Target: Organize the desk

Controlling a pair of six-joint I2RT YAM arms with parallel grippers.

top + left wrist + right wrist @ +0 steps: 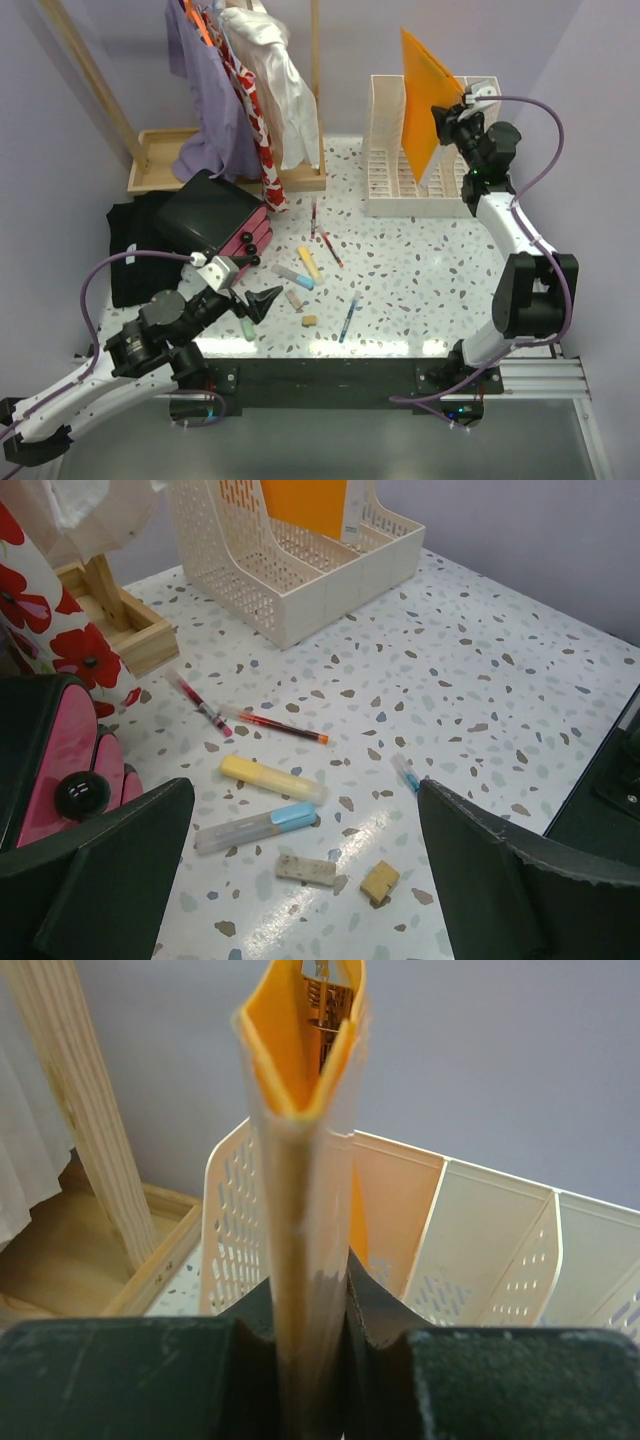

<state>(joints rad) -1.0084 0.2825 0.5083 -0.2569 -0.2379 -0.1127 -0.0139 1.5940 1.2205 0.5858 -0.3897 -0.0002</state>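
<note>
- Far left: a black cloth (130,255) and a black-and-pink drawer box sit at the counter's (420,270) left edge. The box is just beside the left arm's wrist. Risk: an inward swing could catch the box and drag it across the loose items.
- Left gripper (255,282): spread wide and holding nothing, raised well over the near-left part of the counter and aimed at the scattered stationery.
- Centre cluster: the yellow highlighter (272,778), blue-capped marker (255,826), grey eraser (306,869) and tan block (379,881) lie near one another. Risk: with the gripper this wide, closing could take in two pieces or knock a neighbour aside. The round barrels would probably roll if nudged.
- Two red pens (283,726) lie flat beyond the cluster. Risk: they are thin and lie flush on the counter, so the fingertips may scrape the top and skid off them.
- Blue pen (349,316): it lies near the black front edge. Risk: a bump could roll it off.
- Right gripper (310,1345): closed narrow on the orange folder (418,95), which stands upright over the white file rack (385,130) at the far right. I cannot tell which slot it is in. Risk: the folder gapes at its top and is pinched by one edge only. It could hit a divider and buckle, or slip in the grip. The rack looks light and might shift.
- The counter spans the whole view, ahead of both arm bases.
</note>
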